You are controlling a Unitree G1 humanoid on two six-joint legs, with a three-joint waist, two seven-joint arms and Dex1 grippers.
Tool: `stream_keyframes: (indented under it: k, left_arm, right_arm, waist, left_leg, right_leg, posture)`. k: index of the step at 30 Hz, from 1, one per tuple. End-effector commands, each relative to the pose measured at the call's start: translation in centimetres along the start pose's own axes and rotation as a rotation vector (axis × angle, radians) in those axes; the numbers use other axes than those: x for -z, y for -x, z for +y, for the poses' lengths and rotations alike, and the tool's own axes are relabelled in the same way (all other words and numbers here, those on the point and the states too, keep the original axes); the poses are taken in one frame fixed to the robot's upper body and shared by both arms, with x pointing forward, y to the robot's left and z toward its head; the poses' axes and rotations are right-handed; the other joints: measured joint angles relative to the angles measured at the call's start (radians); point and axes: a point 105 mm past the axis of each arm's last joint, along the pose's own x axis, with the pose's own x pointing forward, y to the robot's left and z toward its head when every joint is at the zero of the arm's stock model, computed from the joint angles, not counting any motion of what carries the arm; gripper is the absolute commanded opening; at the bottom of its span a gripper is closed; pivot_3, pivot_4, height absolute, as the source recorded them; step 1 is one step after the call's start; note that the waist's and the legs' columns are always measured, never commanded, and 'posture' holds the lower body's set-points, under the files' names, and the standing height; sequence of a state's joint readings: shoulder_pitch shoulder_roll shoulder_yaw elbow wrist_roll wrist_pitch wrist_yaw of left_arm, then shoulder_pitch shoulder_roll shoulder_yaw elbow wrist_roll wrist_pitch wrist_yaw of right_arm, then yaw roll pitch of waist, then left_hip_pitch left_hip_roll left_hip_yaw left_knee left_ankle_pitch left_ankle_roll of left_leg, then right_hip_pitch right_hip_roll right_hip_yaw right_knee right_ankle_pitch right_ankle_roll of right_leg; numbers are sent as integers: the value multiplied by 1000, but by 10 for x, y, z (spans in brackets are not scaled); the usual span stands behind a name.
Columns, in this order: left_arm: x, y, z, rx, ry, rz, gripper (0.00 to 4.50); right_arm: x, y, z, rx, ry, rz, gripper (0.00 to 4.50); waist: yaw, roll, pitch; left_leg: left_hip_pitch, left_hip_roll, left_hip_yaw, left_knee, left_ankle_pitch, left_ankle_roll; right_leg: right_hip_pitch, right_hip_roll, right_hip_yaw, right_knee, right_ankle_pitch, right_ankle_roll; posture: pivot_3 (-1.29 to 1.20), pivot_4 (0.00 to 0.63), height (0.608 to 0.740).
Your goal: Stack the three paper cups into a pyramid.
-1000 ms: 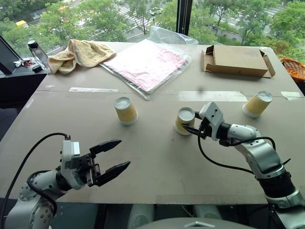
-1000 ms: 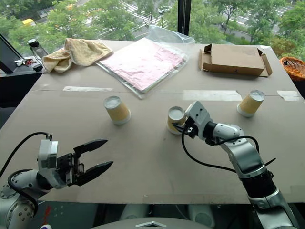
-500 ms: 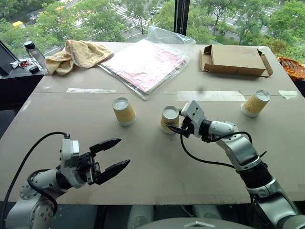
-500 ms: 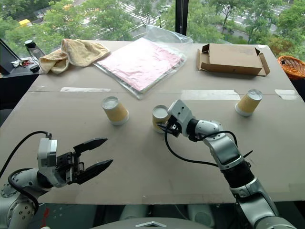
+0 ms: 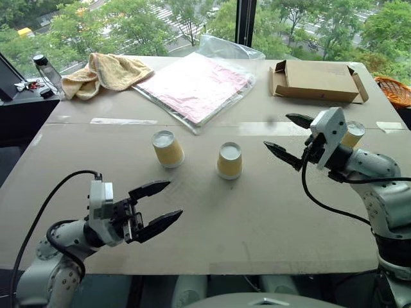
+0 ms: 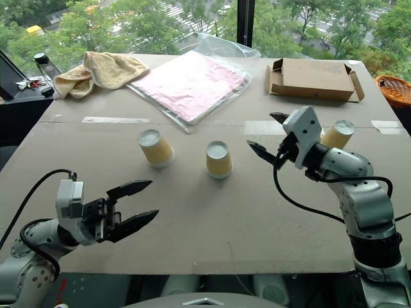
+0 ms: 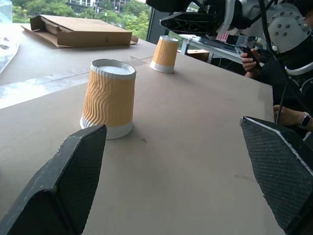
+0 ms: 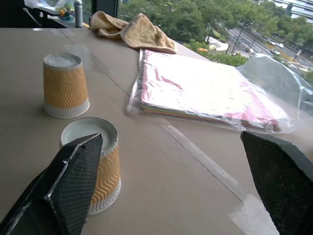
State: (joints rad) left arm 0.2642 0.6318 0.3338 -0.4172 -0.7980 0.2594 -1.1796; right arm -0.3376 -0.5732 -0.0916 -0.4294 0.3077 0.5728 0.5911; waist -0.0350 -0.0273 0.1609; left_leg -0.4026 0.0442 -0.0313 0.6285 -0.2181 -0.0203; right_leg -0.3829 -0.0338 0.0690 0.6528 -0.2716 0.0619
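- Step in hand, as judged: base row of the pyramid; two cups set upside down side by side, the third not yet fetched
- Left paper cup (image 5: 168, 148): inverted on the cardboard tabletop (image 5: 212, 218), white base up, standing flat
- Middle paper cup (image 5: 230, 160): inverted, upright, near the left cup with a clear gap between them; apart from both grippers
- Third paper cup (image 6: 337, 135): inverted, upright, well apart to the right, partly hidden behind the right gripper's wrist
- Right gripper (image 5: 290, 137): raised above the table, pointing toward the middle cup, fingers spread wide, nothing held
- Left gripper (image 5: 156, 205): low at the near edge, pointing level toward the cups, fingers spread, empty
- Next move, as judged: right arm to swing out to the third cup, close on its ribbed wall, then set it on the two bases; the gap may need narrowing first
- Bystanders: pink sheets in a plastic sleeve (image 5: 198, 85), flat cardboard box (image 5: 318, 81), yellow towel (image 5: 106, 72)
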Motion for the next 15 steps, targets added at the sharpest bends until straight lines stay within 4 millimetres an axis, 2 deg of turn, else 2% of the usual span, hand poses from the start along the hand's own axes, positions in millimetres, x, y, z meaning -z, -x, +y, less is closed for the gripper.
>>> stream_keyframes:
  k: [1,2,7,15]
  left_arm:
    - [-17,-17,-16,129,-28,-27,4500]
    - [-20,-20,-20,159,-30,-29,4500]
    - [-25,-26,-20,199,-35,-29,4500]
    - [-24,-25,-19,199,-32,-24,4500]
  right_arm:
    - [21,20,-61,311,37,107,4467]
    - [30,26,-76,388,44,144,4467]
    - [56,39,-112,587,11,228,4467]
    - [69,38,-129,700,-98,227,4467]
  waist:
    - [-1,0,0]
    - [-1,0,0]
    - [-6,1,1]
    - [-7,2,1]
  left_leg:
    - [0,0,0,0,0,0]
    - [0,0,0,0,0,0]
    - [0,-1,2,-1,0,0]
    - [0,-1,2,-3,0,0]
  right_leg:
    - [0,0,0,0,0,0]
    - [0,0,0,0,0,0]
    - [-1,0,2,0,0,0]
    - [-2,1,3,0,2,3]
  posture:
    - [0,150,740]
    - [0,150,740]
    - [0,150,740]
    - [0,150,740]
